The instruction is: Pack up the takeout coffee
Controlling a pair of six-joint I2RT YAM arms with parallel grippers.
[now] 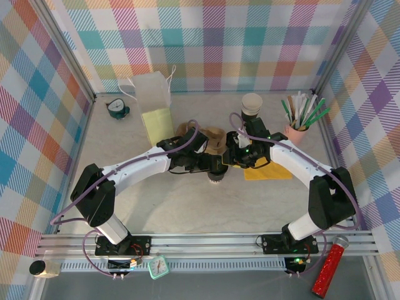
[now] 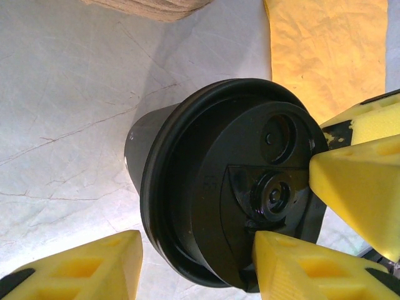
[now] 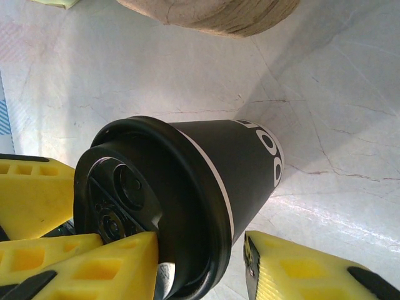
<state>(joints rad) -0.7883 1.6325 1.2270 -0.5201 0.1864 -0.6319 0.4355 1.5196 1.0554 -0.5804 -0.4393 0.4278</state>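
**Black-lidded takeout coffee (image 2: 206,187) between two pairs of fingers (image 3: 300,269)**

Pale marbled table (image 1: 187,212) carries a brown pulp carrier (image 1: 209,139) and a yellow napkin (image 1: 269,170). The coffee sits mid-table, near both. The left gripper (image 2: 197,250) and right gripper (image 3: 201,250) each straddle its lid, fingers part-spread. Whether either pair is clamping cannot be told.

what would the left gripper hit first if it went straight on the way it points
Most likely the coffee, its lid right ahead between the left gripper's jaws; depth is unclear.
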